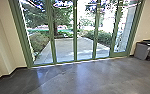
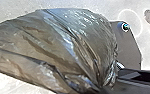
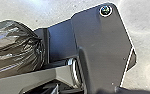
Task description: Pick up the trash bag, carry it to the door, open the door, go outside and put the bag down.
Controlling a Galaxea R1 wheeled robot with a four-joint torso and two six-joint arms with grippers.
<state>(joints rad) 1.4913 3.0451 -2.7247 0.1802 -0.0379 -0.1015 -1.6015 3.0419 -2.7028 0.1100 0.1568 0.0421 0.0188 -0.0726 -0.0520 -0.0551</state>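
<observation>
End effector first: I honestly couldn't tell how far open the left one was, and the right one was just as hard to read, so I can't swear which of them had hold of what. The trash bag (image 2: 66, 45) was right up close in the left wrist view, dark, shiny and see-through-ish, with its creases all running together into a tight bunch. It lay across part of the robot's dark plate (image 2: 127, 47). The right wrist view had a bulging stretch of bag too, puckered into folds near the robot's own parts, with pale grey floor beyond.

In the head view the robot was indoors, facing a wide row of glass doors (image 1: 75, 32) with green frames. Through the glass you could see a paved path (image 1: 84, 48), bushes (image 1: 104, 37) on both sides and a tree trunk (image 1: 55, 22) over to the left. Inside, the grey floor (image 1: 91, 77) was shiny, with a thin curving line across it and bluish reflections. A couple of grey bins (image 1: 141, 50) with dark tops stood side by side near the cream wall (image 1: 149, 25), just right of the doors.
</observation>
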